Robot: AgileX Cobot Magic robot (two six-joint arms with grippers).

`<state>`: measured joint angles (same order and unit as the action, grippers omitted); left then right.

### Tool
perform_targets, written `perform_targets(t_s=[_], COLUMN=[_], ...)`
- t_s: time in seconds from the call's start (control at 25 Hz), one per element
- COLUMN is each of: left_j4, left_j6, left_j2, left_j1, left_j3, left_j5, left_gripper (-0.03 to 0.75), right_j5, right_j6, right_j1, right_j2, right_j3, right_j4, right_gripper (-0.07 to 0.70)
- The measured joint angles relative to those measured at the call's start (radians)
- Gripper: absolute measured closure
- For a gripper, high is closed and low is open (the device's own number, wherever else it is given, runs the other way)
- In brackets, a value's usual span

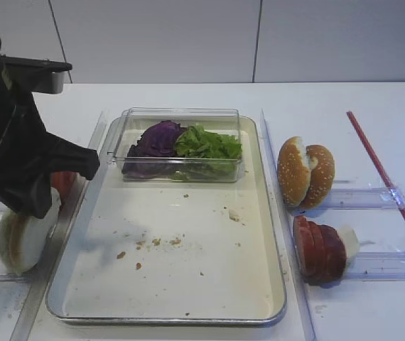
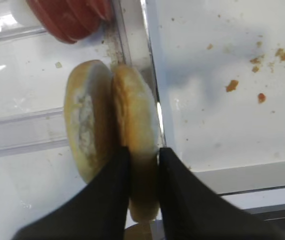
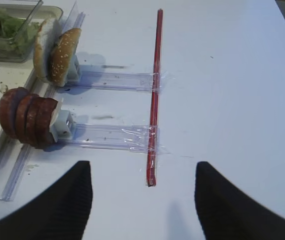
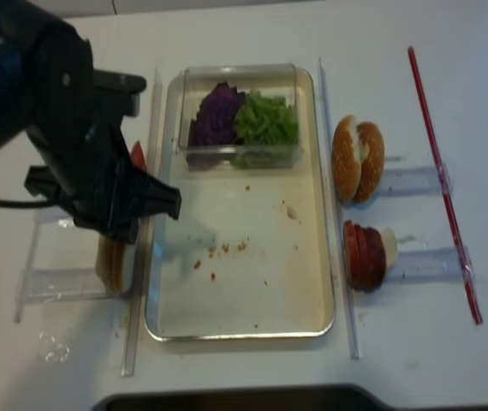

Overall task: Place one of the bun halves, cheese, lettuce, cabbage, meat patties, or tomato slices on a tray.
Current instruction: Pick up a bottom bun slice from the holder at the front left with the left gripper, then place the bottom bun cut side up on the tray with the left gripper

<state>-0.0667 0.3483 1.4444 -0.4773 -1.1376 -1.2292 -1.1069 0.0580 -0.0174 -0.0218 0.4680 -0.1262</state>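
Note:
Two bun halves stand on edge in a clear rack left of the tray. My left gripper is shut on the bun half nearer the tray, one finger on each face. The other bun half leans against it. From above, the arm hides the far end of the buns. Lettuce and cabbage lie in a clear box at the tray's far end. Meat patties stand in a rack on the right, and tomato slices beyond the buns. My right gripper hangs open over bare table. Cheese stands beside the meat patties.
Sesame-seeded bun halves stand in a rack right of the tray. A red strip is taped along the table's right side. Clear rails run along both long sides of the tray. Crumbs dot the tray floor.

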Motion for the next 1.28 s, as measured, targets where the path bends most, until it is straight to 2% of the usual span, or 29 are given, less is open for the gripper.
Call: perform_targets(t_s=[0.4, 0.8, 0.96, 1.04, 1.16, 1.28], left_j4=[0.086, 0.189, 0.302, 0.371, 0.436, 0.488], left_j6=[-0.008, -0.086, -0.17, -0.22, -0.273, -0.339], left_j2=[-0.032, -0.038, -0.026, -0.002, 0.059, 0.118], left_j1=[0.0, 0.0, 0.0, 0.0, 0.0, 0.0], left_j3=[0.0, -0.01, -0.013, -0.013, -0.016, -0.016], left_j5=[0.0, 0.0, 0.0, 0.021, 0.091, 0.138], left_gripper=[0.601, 0.603, 0.603, 0.603, 0.603, 0.603], right_j5=[0.0, 0.0, 0.0, 0.0, 0.0, 0.0], right_j6=[0.0, 0.0, 0.0, 0.0, 0.0, 0.0], right_j1=[0.0, 0.0, 0.0, 0.0, 0.0, 0.0], right_j2=[0.0, 0.0, 0.0, 0.0, 0.0, 0.0], right_j3=[0.0, 0.0, 0.0, 0.0, 0.0, 0.0], right_j4=[0.0, 0.0, 0.0, 0.0, 0.0, 0.0], right_gripper=[0.167, 0.167, 0.167, 0.167, 0.167, 0.167])
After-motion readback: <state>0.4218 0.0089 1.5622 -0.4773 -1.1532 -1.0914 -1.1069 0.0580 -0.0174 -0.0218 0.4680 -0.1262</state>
